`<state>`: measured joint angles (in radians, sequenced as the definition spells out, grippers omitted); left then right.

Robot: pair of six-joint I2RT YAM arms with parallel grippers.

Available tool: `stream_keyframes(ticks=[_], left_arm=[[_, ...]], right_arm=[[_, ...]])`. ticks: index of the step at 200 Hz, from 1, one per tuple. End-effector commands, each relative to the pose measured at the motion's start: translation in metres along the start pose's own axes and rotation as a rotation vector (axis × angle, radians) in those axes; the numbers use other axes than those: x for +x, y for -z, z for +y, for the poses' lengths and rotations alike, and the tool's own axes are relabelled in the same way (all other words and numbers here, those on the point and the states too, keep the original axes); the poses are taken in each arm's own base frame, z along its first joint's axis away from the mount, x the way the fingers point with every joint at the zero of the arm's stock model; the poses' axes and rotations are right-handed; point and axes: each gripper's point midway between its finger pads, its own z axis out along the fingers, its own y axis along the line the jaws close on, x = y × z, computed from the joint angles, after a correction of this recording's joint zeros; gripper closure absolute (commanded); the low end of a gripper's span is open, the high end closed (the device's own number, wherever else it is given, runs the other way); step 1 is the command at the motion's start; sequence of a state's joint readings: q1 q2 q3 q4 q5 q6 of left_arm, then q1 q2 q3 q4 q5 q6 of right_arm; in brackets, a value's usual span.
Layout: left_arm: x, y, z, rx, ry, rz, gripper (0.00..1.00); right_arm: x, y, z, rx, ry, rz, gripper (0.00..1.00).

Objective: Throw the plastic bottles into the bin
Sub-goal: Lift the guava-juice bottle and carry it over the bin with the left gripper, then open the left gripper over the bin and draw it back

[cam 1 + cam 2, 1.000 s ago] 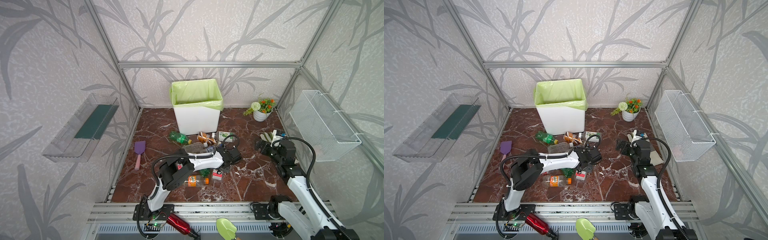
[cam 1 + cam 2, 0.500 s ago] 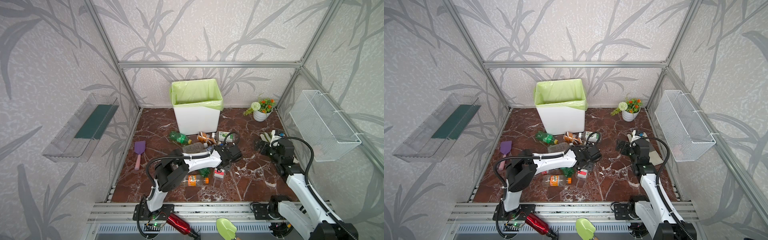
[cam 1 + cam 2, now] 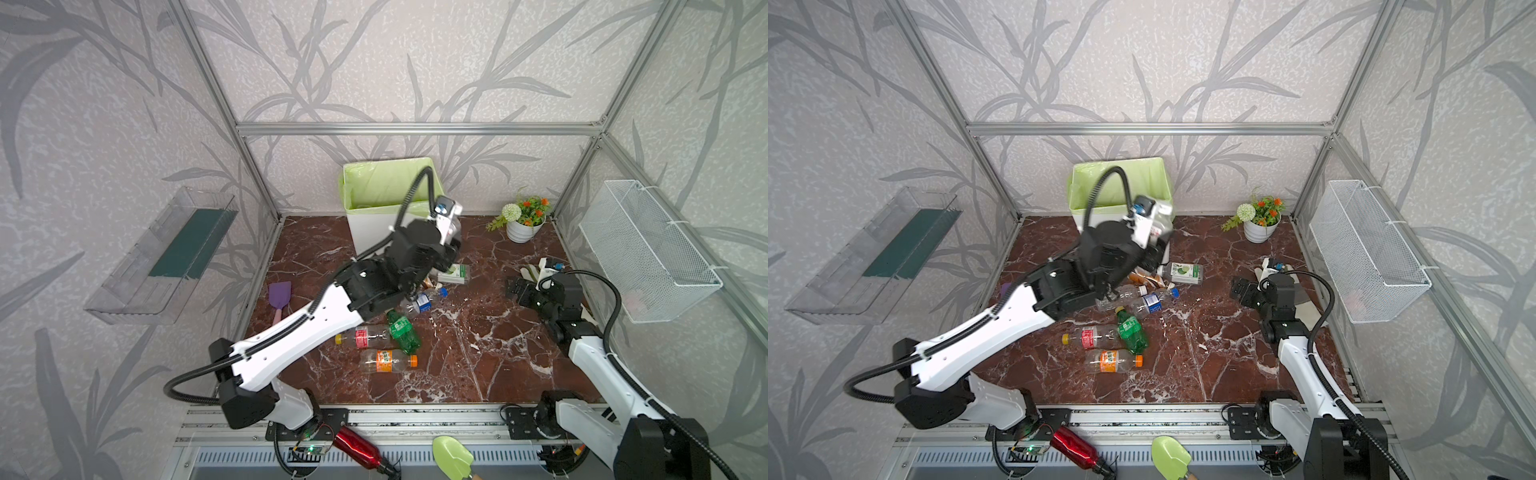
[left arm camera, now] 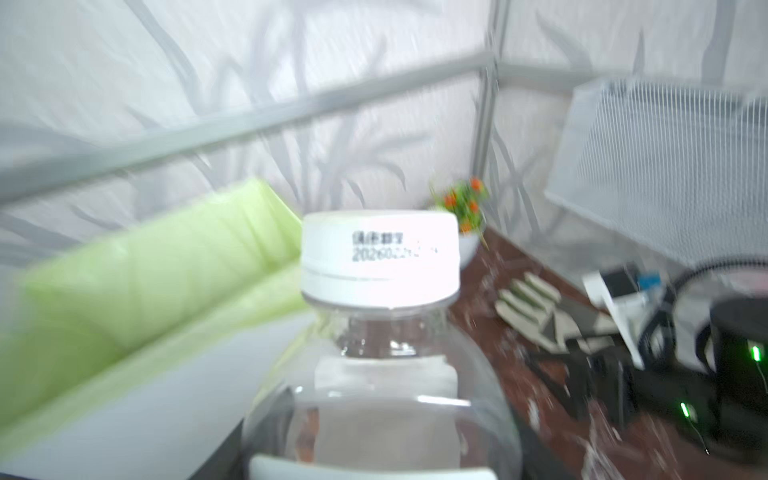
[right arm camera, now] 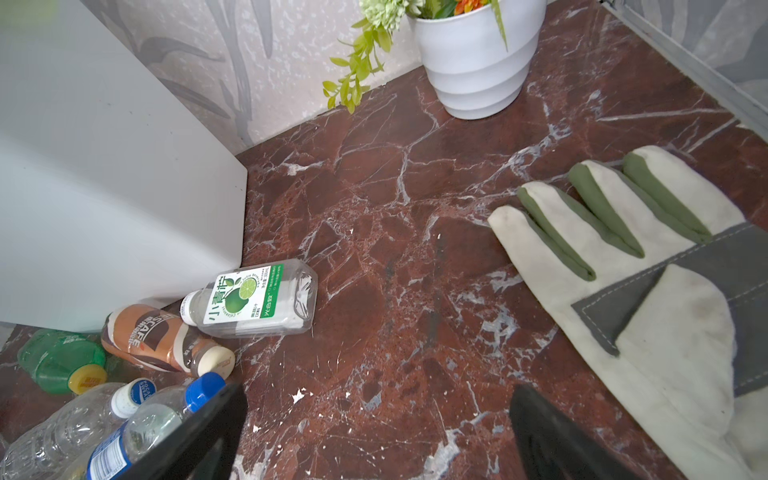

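Observation:
My left gripper (image 3: 1156, 245) is raised by the front right corner of the bin (image 3: 386, 183) and is shut on a clear bottle with a white cap (image 4: 380, 374). The bin's green liner (image 4: 166, 257) lies just beside that bottle. Several plastic bottles lie on the floor: a lime-label one (image 5: 253, 301), a brown coffee one (image 5: 162, 338), a blue-capped one (image 3: 424, 301), a green one (image 3: 403, 330), a red-label one (image 3: 363, 336) and an orange-label one (image 3: 388, 360). My right gripper (image 3: 515, 289) hangs open over bare floor, right of the pile.
A work glove (image 5: 644, 291) lies by the right gripper. A white flower pot (image 3: 521, 228) stands in the back right corner. A purple spatula (image 3: 279, 297) lies at the left. A wire basket (image 3: 648, 249) and a clear tray (image 3: 166, 253) hang on the side walls.
My left arm has risen from the bottle pile on the floor, carrying the clear bottle up towards the bin. The right arm has barely moved.

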<state>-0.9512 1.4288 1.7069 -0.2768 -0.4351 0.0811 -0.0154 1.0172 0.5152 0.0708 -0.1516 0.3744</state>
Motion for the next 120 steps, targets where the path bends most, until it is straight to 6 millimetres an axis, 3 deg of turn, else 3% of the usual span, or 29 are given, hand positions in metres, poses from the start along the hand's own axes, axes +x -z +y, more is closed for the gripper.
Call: stream_keyframes(ticks=[1, 24, 36, 45, 60, 70, 82, 93, 102, 109, 120], left_arm=[[-0.092, 0.020, 0.048, -0.148, -0.194, -0.270, 0.50], [-0.131, 0.015, 0.076, -0.178, -0.182, -0.359, 0.50], [-0.130, -0.003, 0.095, -0.190, -0.147, -0.340, 0.51], [-0.116, -0.026, 0.110, -0.187, -0.084, -0.288, 0.51], [-0.063, -0.078, 0.127, -0.148, 0.014, -0.127, 0.52], [-0.005, -0.116, 0.129, -0.124, 0.064, 0.035, 0.53], [0.061, -0.145, 0.122, -0.099, 0.093, 0.228, 0.56], [0.095, -0.156, 0.115, -0.093, 0.085, 0.326, 0.41], [0.090, -0.157, 0.120, -0.143, 0.071, 0.308, 0.27], [0.070, -0.154, 0.125, -0.168, 0.052, 0.248, 0.03], [0.027, -0.141, 0.129, -0.186, 0.029, 0.121, 0.01]], right_arm=[[-0.024, 0.000, 0.011, -0.040, -0.017, -0.063, 0.01], [-0.025, -0.003, 0.015, -0.066, -0.046, -0.065, 0.01], [-0.025, -0.004, 0.018, -0.087, -0.055, -0.059, 0.01], [-0.024, -0.005, 0.021, -0.099, -0.054, -0.051, 0.01], [-0.024, -0.006, 0.021, -0.102, -0.058, -0.044, 0.01], [-0.025, -0.007, 0.022, -0.103, -0.060, -0.043, 0.01], [-0.026, -0.007, 0.023, -0.108, -0.060, -0.042, 0.01], [-0.030, -0.007, 0.025, -0.111, -0.053, -0.044, 0.01], [-0.032, -0.006, 0.026, -0.112, -0.046, -0.043, 0.01], [-0.034, -0.006, 0.028, -0.115, -0.043, -0.042, 0.01], [-0.035, -0.006, 0.030, -0.122, -0.042, -0.038, 0.01]])
